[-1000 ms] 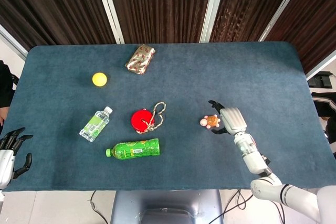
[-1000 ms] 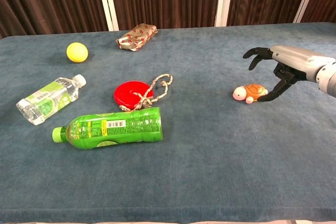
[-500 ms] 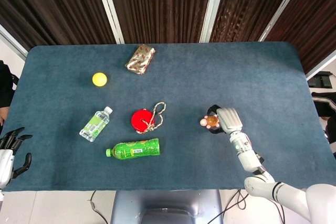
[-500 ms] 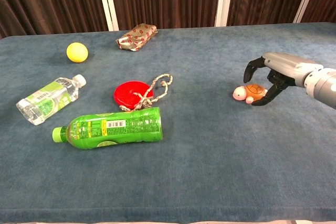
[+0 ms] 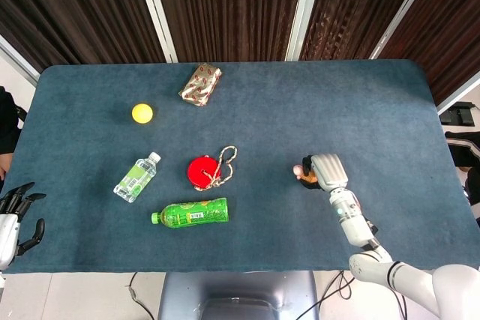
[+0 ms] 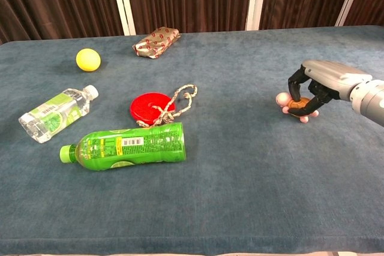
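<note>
My right hand (image 5: 328,171) (image 6: 315,85) grips a small orange and pink toy turtle (image 6: 293,105) (image 5: 304,171), fingers curled around its shell, just above the blue table at the right. My left hand (image 5: 13,215) hangs with fingers apart at the table's front left edge, holding nothing; the chest view does not show it. A green bottle (image 5: 190,213) (image 6: 125,145) lies on its side near the front. Behind it sits a red disc with a rope (image 5: 207,171) (image 6: 154,106), and a clear water bottle (image 5: 136,177) (image 6: 54,112) lies to the left.
A yellow ball (image 5: 142,112) (image 6: 87,59) rests at the back left. A wrapped gift box (image 5: 201,84) (image 6: 156,41) lies near the table's far edge. Dark curtains hang behind the blue table (image 5: 375,103).
My right hand has closed its fingers around the toy turtle and lifted it slightly. The left hand has not moved.
</note>
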You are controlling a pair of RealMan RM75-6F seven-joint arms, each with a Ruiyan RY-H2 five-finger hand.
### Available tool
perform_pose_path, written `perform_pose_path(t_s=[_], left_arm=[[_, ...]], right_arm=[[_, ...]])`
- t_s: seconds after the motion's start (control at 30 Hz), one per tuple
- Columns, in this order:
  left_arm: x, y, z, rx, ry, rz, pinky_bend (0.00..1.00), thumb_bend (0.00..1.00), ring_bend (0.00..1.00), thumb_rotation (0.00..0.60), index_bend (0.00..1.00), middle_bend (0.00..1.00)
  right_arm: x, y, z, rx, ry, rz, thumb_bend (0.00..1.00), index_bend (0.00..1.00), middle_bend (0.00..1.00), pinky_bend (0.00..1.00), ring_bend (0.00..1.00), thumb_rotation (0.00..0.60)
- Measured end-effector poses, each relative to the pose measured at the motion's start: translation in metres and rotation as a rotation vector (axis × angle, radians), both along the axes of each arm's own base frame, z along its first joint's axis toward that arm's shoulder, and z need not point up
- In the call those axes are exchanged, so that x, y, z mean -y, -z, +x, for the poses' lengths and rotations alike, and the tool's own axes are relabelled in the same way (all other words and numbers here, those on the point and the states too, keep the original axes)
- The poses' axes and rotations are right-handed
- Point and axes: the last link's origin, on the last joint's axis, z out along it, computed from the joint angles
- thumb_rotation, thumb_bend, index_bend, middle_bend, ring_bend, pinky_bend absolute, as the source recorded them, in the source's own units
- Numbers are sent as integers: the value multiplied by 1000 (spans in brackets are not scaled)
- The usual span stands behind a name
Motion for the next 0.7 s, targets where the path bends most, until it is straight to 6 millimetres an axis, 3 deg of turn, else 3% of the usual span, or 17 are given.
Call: perform_pose_path(t_s=[0.33,0.43,0.5,0.57,0.7], left_arm=[[0,0,1,-2,-1,0,233,488,119,600,284,120],[0,1,0,-3,-2,-2,234,488,119,600,285,120],[0,1,0,-4,-3,-3,234,488,119,600,285,119],[0,1,0,-4,-5,-4,233,488,119,600,286,120],[1,1,0,-5,-5,-4,233,487,119,600,287,120]], right_arm=[[-3,-2,0,18,-31,-13,1000,880,750,1000,1000,600],[-4,-3,-2,22,-27,2,969,790,719,1000,1000,600],[-4,-3,-3,28,-18,20,849,674,645,1000,1000,600],[-5,-4,-5,32,-3,49,557,508,523,1000,1000,600],[-6,-9,-9,19,19,96,237,259,349,1000,994,600]])
